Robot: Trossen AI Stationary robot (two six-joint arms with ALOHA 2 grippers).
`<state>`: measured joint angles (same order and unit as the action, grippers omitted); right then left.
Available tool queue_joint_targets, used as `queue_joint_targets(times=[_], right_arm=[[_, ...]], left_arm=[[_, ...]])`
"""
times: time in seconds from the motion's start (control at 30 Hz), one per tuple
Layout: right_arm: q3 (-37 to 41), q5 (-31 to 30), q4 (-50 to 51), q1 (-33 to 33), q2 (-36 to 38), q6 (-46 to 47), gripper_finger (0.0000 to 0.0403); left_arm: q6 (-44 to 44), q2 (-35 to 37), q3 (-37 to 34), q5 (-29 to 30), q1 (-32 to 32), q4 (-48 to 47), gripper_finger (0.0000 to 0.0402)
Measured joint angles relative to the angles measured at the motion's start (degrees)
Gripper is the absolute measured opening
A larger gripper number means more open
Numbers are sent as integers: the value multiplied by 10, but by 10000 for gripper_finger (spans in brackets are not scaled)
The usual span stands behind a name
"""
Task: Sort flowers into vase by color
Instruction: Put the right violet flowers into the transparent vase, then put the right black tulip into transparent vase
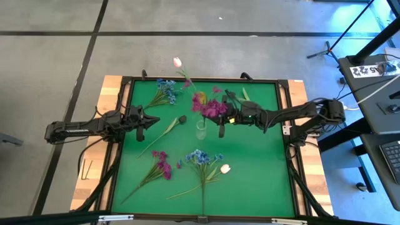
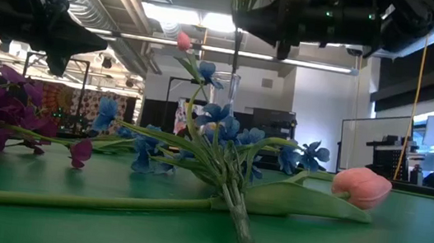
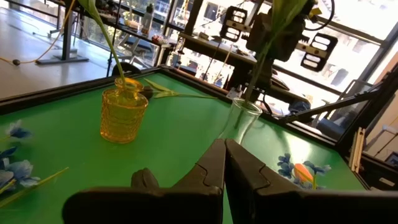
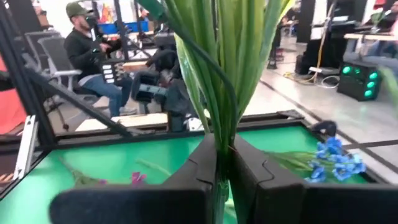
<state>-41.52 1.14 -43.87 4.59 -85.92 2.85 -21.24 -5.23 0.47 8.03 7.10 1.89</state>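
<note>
The right gripper (image 1: 220, 120) hangs over the middle of the green table (image 1: 262, 181), directly above the clear glass vase (image 1: 200, 129). Its jaws are pinched narrowly on the green stem bundle of a magenta spray (image 1: 213, 108); the right wrist view shows the leaves and stems (image 4: 224, 68) rising between the two fingers. Gripping the stem rather than the head appears intended to leave the lower stem free to enter the vase mouth, and in the low view the stem (image 2: 235, 53) hangs straight down toward the vase neck (image 2: 227, 85). The tip is already inside the mouth.

The left gripper (image 1: 144, 122) waits on the left side of the table, jaws fully closed and empty, well apart from the vase.

A yellow glass vase (image 3: 124, 113), nearer the far edge, already holds a stem. Unsorted flowers lie flat on the table: a blue spray (image 1: 165, 90) at the far left, a second magenta spray (image 1: 161, 164) at the near left, a blue spray (image 1: 200, 157) with a tulip bud (image 1: 225, 168) at the near centre, and a dark-headed stem (image 1: 169, 128) beside the left gripper. One pink tulip (image 1: 177, 62) overhangs the far edge.
</note>
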Motion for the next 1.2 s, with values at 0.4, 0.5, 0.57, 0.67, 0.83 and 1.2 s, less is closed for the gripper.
queue_joint_targets(times=[0.4, 0.5, 0.57, 0.67, 0.83, 1.2], right_arm=[[-1, 1, 41, -1, 2, 0, 177], [-8, -2, 108, -1, 14, 1, 201], [-19, -4, 150, -1, 23, 2, 214], [-36, -5, 202, -1, 34, 2, 228], [-77, 0, 314, -1, 48, -11, 247], [-108, -9, 560, -1, 137, -5, 266]], left_arm=[[-7, 0, 0, 0, 0, 0, 0], [-8, 0, 0, 0, 0, 0, 0], [-8, 0, 0, 0, 0, 0, 0], [-9, 0, 0, 0, 0, 1, 0], [-9, 0, 0, 0, 0, 2, 0], [-7, 0, 0, 0, 0, 3, 0]])
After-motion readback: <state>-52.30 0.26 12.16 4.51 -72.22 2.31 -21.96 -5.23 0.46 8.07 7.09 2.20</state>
